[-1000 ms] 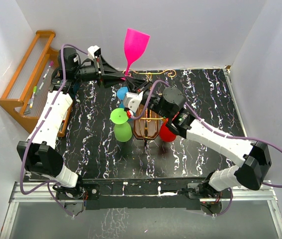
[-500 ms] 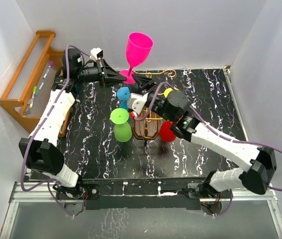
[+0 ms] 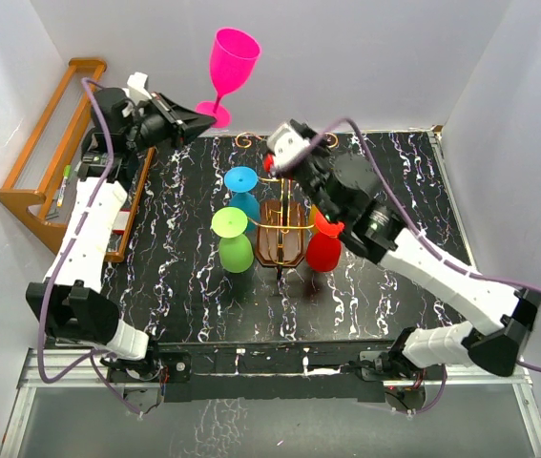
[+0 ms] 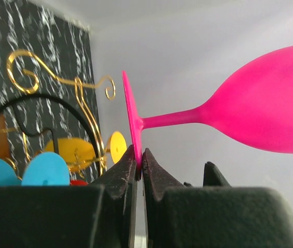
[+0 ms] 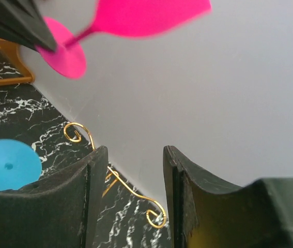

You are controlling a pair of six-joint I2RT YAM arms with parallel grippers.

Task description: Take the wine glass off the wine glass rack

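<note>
Top external: your left gripper (image 3: 201, 116) pinches the pink wine glass (image 3: 233, 55) by its foot, arm stretched high; your right gripper (image 5: 132, 155) stands spread above the rack (image 3: 280, 250).

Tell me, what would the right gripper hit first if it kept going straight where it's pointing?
Probably the white back wall: the open right gripper frames mostly wall. A gold scroll of the wine glass rack sits just below that line, and depth is hard to judge.
</note>
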